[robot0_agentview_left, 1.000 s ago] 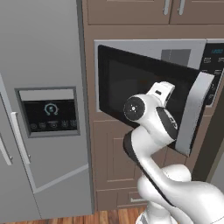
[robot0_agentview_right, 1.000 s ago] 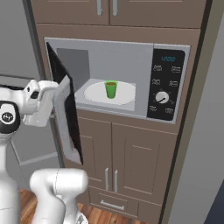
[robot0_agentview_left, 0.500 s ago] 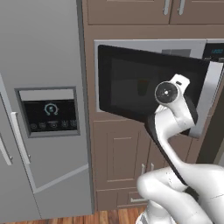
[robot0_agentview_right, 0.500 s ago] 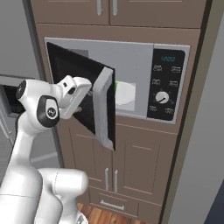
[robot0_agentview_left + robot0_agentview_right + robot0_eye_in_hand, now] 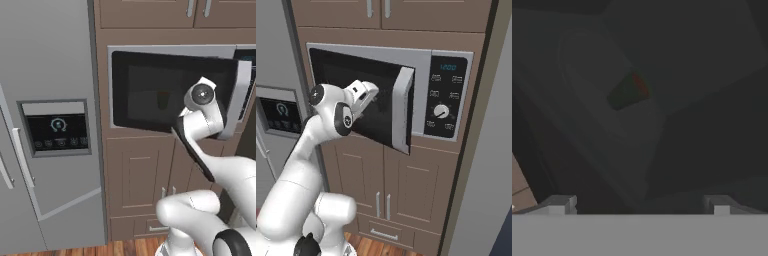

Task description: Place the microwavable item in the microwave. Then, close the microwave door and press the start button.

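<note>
- Right up against the dark glass of the microwave door (image 5: 387, 112) sits the gripper (image 5: 372, 91), fingers apart and holding nothing.
- Just past the gripper, the door stands nearly shut, its silver handle (image 5: 404, 111) a gap away from the microwave (image 5: 421, 59) frame.
- Beyond the glass, ahead of the gripper, the green cup (image 5: 628, 91) shows dimly on the turntable (image 5: 619, 150).
- Farther off to one side stands the grey fridge (image 5: 47, 125).
</note>
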You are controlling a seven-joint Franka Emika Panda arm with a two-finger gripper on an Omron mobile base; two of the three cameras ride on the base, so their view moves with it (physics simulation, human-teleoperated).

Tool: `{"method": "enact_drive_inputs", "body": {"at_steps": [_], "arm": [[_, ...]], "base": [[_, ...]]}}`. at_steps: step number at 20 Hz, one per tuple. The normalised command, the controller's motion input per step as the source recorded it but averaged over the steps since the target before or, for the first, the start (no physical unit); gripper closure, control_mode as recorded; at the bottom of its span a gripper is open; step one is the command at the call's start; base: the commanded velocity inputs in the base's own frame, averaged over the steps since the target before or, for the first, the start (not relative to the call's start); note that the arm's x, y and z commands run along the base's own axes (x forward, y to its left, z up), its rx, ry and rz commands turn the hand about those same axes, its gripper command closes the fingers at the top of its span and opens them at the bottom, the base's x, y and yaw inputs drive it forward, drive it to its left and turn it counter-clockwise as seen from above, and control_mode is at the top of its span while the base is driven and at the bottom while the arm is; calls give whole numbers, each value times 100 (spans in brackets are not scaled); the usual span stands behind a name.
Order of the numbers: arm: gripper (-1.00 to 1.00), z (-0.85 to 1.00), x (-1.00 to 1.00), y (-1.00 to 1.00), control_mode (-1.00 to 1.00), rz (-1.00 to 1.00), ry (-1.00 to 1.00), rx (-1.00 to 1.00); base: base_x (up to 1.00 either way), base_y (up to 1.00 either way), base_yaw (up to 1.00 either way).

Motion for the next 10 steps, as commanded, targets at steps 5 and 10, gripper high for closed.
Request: {"method": "enact_drive_inputs", "body": {"at_steps": [5,10], "arm": [[-100,0,70,-2,-100,13,0,4],[-100,0,69,-6,-100,13,0,5]], "base": [[0,0,0],[0,0,0]]}}
